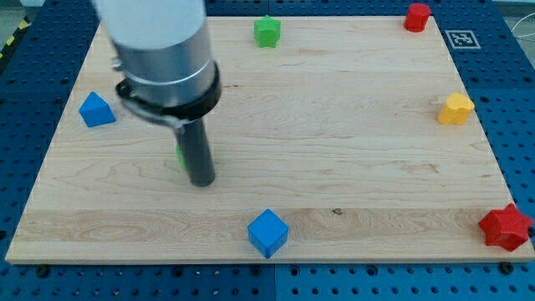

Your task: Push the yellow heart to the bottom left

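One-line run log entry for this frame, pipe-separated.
my tip lower left of board, hiding most of a green block | yellow heart at right edge, untouched | far apart | push not started

Grey cylindrical arm housing (black collar below), dark rod, my tip
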Robot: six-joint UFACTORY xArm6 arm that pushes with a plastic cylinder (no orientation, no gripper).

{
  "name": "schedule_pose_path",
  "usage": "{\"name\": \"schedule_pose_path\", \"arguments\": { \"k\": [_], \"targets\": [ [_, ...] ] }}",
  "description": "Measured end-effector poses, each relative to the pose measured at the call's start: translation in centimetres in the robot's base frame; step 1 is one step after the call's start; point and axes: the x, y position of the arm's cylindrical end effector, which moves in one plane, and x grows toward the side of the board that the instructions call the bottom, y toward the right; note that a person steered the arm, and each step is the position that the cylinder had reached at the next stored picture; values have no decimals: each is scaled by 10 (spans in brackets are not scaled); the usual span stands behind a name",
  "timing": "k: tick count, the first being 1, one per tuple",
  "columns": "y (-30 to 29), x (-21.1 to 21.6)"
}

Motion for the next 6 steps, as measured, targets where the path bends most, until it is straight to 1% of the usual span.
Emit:
{"name": "schedule_pose_path", "arguments": {
  "k": [1,2,3,4,5,6],
  "targets": [
    [1,0],
    [38,-7],
    [99,-45],
    [143,-106],
    [216,-156],
    [298,-179]
  ]
}}
